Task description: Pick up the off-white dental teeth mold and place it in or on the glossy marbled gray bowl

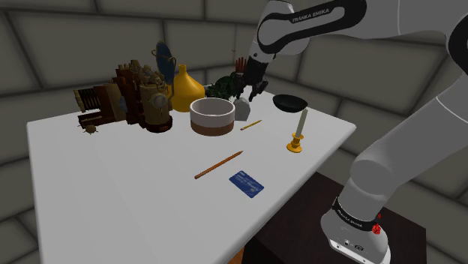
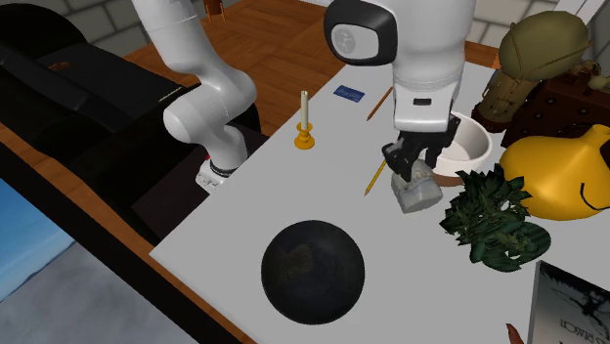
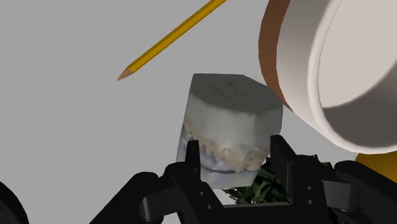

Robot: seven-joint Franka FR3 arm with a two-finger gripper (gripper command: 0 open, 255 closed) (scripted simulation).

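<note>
The teeth mold [image 3: 230,130] is a pale grey-white block with a flat, angular top. A row of off-white teeth is moulded across its lower front, with a second, bluish-grey half under them. It sits near the far side of the white bench [image 1: 112,165]. It is just beside the white bowl with a brown base [image 1: 211,116] and close to a short yellow pencil [image 2: 373,179] and a leafy green plant [image 2: 489,220]. The dark bowl [image 2: 313,272], glossy and almost black, stands well apart from the mold toward the bench edge.

The white arm rises from its stand at the shoulder view's lower right, arches over the bench and turns its wrist down. This leaves the black claw [image 2: 415,161] pointing nearly straight down over the mold. In the wrist view the claw [image 3: 236,167] has its two fingers [image 3: 191,159] pressed to opposite sides of the block, clasping it between them at a narrow spread. I cannot tell whether the mold's underside rests on the bench or is just clear of it.

Nearer the stand lie a longer pencil [image 1: 218,165], a blue card [image 1: 246,183] and a candle in a yellow holder [image 1: 298,135].
</note>
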